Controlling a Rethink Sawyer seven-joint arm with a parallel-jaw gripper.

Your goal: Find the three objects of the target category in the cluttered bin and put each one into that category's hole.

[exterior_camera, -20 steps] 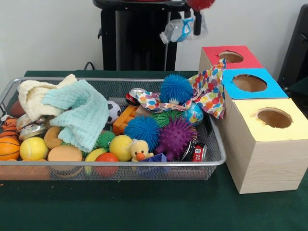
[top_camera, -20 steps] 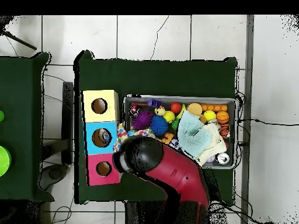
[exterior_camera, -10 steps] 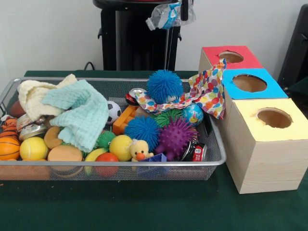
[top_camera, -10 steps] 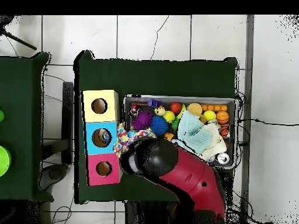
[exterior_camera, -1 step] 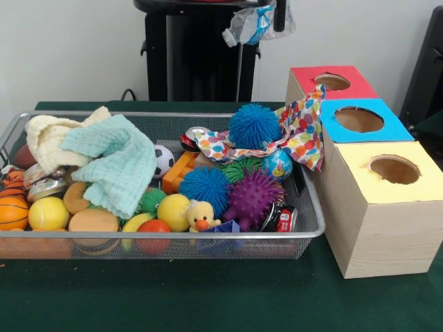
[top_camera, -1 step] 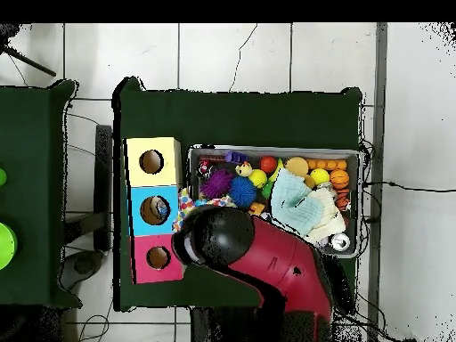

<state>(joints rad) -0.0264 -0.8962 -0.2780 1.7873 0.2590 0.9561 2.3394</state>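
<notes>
Nearest the camera, front view: green cloth table (exterior_camera, -1 step: 208, 304), bearing one wire-mesh bin (exterior_camera, -1 step: 166, 238) at left and three wooden boxes at right.

Bin, near row: basketball (exterior_camera, -1 step: 12, 211), yellow ball (exterior_camera, -1 step: 48, 213), orange ball (exterior_camera, -1 step: 154, 227), second yellow ball (exterior_camera, -1 step: 173, 211), rubber duck (exterior_camera, -1 step: 200, 216), one can (exterior_camera, -1 step: 285, 220) lying on its side at the near right corner.

Bin, middle: spiky balls, four counted — purple (exterior_camera, -1 step: 252, 197), blue (exterior_camera, -1 step: 205, 187), small green (exterior_camera, -1 step: 151, 200), and a green one (exterior_camera, -1 step: 239, 169) half hidden behind. One globe ball (exterior_camera, -1 step: 278, 163). One soccer ball (exterior_camera, -1 step: 163, 160). One teal cloth (exterior_camera, -1 step: 114, 162) draped over a cream cloth (exterior_camera, -1 step: 50, 138) at the left.

Bin, far: fifth spiky ball, blue (exterior_camera, -1 step: 254, 126), hanging by a thread below the gripper, in front of a polka-dot cloth (exterior_camera, -1 step: 297, 135) that trails over the bin's right edge and touches the boxes.

Boxes, near to far: yellow (exterior_camera, -1 step: 387, 207), blue (exterior_camera, -1 step: 360, 121), red (exterior_camera, -1 step: 332, 81), one round hole in each top.

Highest and farthest: gripper (exterior_camera, -1 step: 279, 14) at the top edge, closed on one crushed plastic bottle (exterior_camera, -1 step: 252, 26). Bottle's long axis near horizontal, slanting down to the left; which end is the cap cannot be told. Bottle held well above the bin's far right part, left of the red box.

Overhead view: arm (top_camera, -1 step: 254, 258) covers the bin's corner nearest the boxes; gripper hidden beneath it.
</notes>
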